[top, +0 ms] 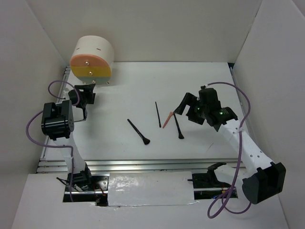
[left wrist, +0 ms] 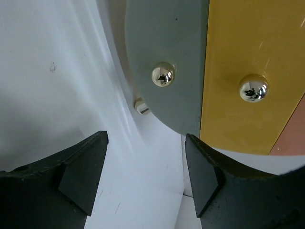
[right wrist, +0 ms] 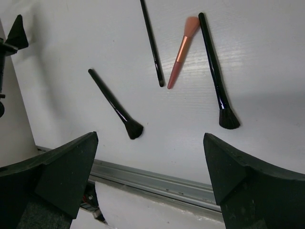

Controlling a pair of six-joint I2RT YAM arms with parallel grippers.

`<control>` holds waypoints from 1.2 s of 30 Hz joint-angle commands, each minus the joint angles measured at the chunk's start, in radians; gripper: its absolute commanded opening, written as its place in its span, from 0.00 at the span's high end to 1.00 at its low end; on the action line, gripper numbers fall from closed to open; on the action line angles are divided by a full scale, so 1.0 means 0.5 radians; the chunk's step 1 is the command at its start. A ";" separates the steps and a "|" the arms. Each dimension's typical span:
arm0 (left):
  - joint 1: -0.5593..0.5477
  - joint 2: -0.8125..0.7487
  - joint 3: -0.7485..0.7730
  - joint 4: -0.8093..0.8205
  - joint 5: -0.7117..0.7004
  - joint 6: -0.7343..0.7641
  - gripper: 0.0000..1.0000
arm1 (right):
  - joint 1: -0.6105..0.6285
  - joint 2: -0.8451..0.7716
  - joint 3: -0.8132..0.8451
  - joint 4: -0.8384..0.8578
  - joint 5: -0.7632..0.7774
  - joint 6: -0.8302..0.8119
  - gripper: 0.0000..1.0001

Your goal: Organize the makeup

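Top external view: left gripper (top: 85,93), jaws spread, faces drawer box (top: 93,59) at ten o'clock; right gripper (top: 187,107), spread, at three o'clock beside coral brush (top: 167,119).

From where I stood, the makeup sat bunched mid-table. A black brush (top: 138,132) lay well apart on the left. Then came a thin black stick (top: 157,114), a coral brush (top: 167,120) and a second black brush (top: 178,127). The last two were just beside each other at their far ends, with scant gap between.

Bare table (top: 124,86) lay wide around the cluster. The round drawer box (top: 91,59) blocked the back left corner, and the left gripper (left wrist: 145,176), jaws spread, was right against its front. The right gripper (right wrist: 150,152) hung over the brushes, jaws wide. White walls (top: 28,57) hemmed in three sides.
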 commanded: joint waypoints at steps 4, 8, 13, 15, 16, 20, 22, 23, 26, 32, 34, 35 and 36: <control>0.045 0.190 0.205 0.403 0.161 -0.065 0.22 | -0.004 -0.224 -0.139 0.133 0.002 -0.046 0.00; 0.069 0.292 0.264 0.449 0.177 -0.108 0.24 | -0.001 -0.285 -0.170 0.124 0.024 -0.046 0.00; 0.079 0.359 0.343 0.382 0.195 -0.066 0.27 | -0.004 -0.316 -0.124 0.041 0.076 -0.076 0.00; 0.075 0.381 0.374 0.384 0.201 -0.056 0.29 | -0.001 -0.313 -0.106 0.023 0.094 -0.092 0.00; 0.079 0.399 0.377 0.406 0.198 -0.068 0.29 | -0.001 -0.310 -0.097 0.017 0.094 -0.095 0.00; 0.082 0.436 0.432 0.369 0.195 -0.053 0.32 | -0.001 -0.288 -0.069 0.004 0.082 -0.092 0.00; 0.082 0.458 0.466 0.351 0.211 -0.041 0.34 | -0.001 -0.267 -0.057 0.004 0.073 -0.089 0.00; 0.082 0.464 0.472 0.342 0.211 -0.035 0.35 | -0.001 -0.255 -0.038 0.001 0.073 -0.092 0.00; 0.082 0.479 0.472 0.345 0.195 -0.044 0.39 | -0.001 -0.233 -0.011 -0.005 0.076 -0.095 0.00; 0.085 0.519 0.500 0.329 0.195 -0.038 0.49 | 0.009 -0.196 0.011 -0.011 0.067 -0.092 0.00; 0.085 0.525 0.491 0.332 0.186 -0.041 0.51 | 0.009 -0.190 0.011 -0.008 0.064 -0.089 0.00; 0.088 0.528 0.485 0.338 0.180 -0.050 0.52 | 0.009 -0.184 0.014 -0.008 0.064 -0.089 0.00; 0.091 0.534 0.488 0.357 0.180 -0.053 0.55 | 0.006 -0.181 0.014 -0.005 0.061 -0.089 0.00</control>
